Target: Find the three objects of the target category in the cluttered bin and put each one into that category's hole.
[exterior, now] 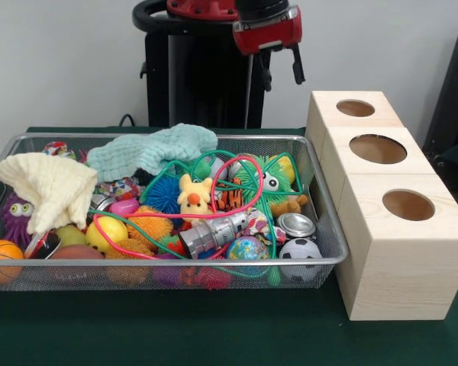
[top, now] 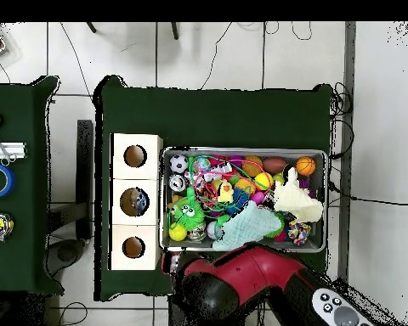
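Observation:
The silver wire-mesh bin point(exterior: 214, 264) is full of toys: a yellow toy animal point(exterior: 195, 195), a soccer ball point(exterior: 299, 249), a basketball point(exterior: 1, 256), a globe ball point(exterior: 248, 248), a silver can point(exterior: 296, 225), a metal cylinder point(exterior: 212, 233), spiky balls and red and green cords. A pale yellow cloth point(exterior: 49, 187) and a mint cloth point(exterior: 153, 149) cover part of it. My gripper point(exterior: 281, 72) hangs open and empty, high above the bin's far right corner. In the overhead view the red arm point(top: 241, 276) hides it, beside the bin point(top: 241, 152).
Three pale wooden boxes, each with a round hole on top, stand in a row against the bin's right side: far point(exterior: 355, 108), middle point(exterior: 378, 149), near point(exterior: 408, 204). In the overhead view something blue shows in the middle hole point(top: 139, 202). Tape and tools lie on a side table point(top: 12, 127).

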